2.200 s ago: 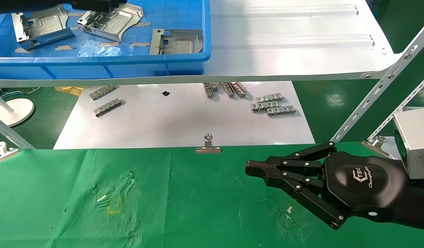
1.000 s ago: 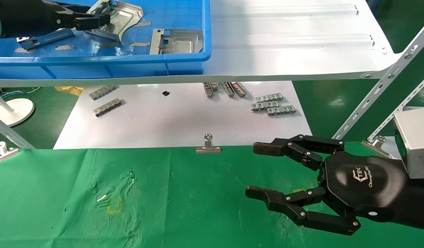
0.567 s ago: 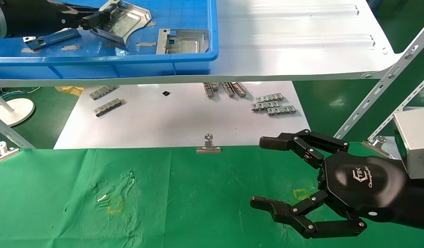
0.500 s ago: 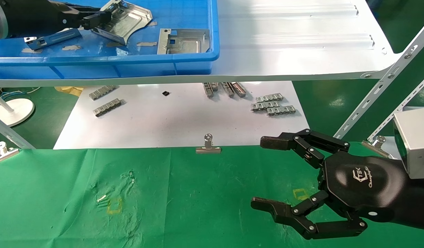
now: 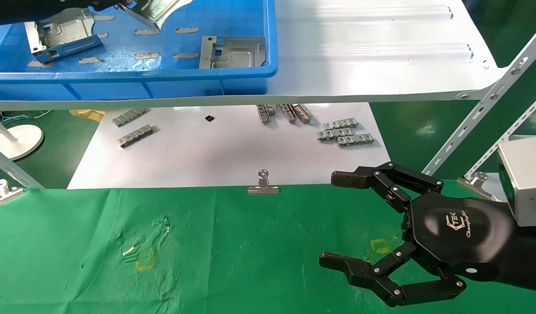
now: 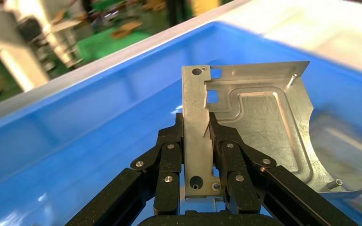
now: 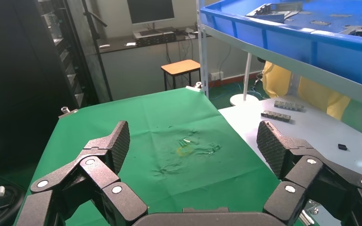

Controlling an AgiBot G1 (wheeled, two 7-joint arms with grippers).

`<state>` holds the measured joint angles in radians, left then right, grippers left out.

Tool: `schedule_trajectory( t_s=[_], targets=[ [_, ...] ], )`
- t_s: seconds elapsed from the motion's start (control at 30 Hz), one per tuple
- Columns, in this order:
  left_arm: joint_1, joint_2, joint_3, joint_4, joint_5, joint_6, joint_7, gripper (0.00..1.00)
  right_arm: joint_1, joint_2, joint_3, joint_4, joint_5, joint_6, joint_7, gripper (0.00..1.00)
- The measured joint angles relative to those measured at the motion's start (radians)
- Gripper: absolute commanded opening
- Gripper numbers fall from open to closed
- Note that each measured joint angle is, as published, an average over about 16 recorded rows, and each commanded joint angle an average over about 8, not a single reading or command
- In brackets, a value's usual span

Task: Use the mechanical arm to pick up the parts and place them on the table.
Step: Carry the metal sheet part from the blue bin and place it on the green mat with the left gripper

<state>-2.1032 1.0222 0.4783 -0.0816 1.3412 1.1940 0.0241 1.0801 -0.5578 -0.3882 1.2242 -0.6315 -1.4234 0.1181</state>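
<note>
My left hand (image 6: 198, 141) is at the far left of the scene, over the blue bin (image 5: 268, 52) on the white shelf (image 5: 372, 52). Its fingers (image 6: 167, 160) are pressed together on the folded edge of one metal bracket (image 6: 254, 117), pinching that thin strip from both sides so the flat plate stands out beyond the fingertips. Seen from my head, this bracket (image 5: 152, 8) is at the top edge of the view, tilted and, I judge, clear of the bin floor. Gripping the stiff folded rim rather than the broad face seems sensible to me, since a flat plate offers little to close on. Two more brackets lie in the bin, one at the far left (image 5: 59, 35) and one flat against the right wall (image 5: 231, 46). My right hand (image 5: 368, 231) hovers low over the near right of the green table (image 5: 207, 244), its fingers (image 5: 359, 181) spread wide and holding nothing. I take it to be waiting there, perhaps ready to receive or steady a bracket. Between shelf and table lies a white board (image 5: 224, 152) with small linked metal strips (image 5: 344, 133), and a binder clip (image 5: 262, 185) pins the cloth's far edge. No bracket rests on the table yet, so the carry down to the cloth is what remains.
</note>
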Motion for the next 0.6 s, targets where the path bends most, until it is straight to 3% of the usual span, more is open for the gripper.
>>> schedule_trajectory(
  t_s=[0.33, 0.6],
  targets=[
    [0.047, -0.091, -0.054, -0.063, -0.108, 0.293, 0.142, 0.0, 0.0, 0.0, 0.0, 0.0, 0.0, 0.0, 0.0, 1.0],
    [0.205, -0.201, -0.038, -0.278, -0.25, 0.408, 0.206, 0.0, 0.0, 0.0, 0.0, 0.0, 0.0, 0.0, 0.0, 1.0]
  ],
)
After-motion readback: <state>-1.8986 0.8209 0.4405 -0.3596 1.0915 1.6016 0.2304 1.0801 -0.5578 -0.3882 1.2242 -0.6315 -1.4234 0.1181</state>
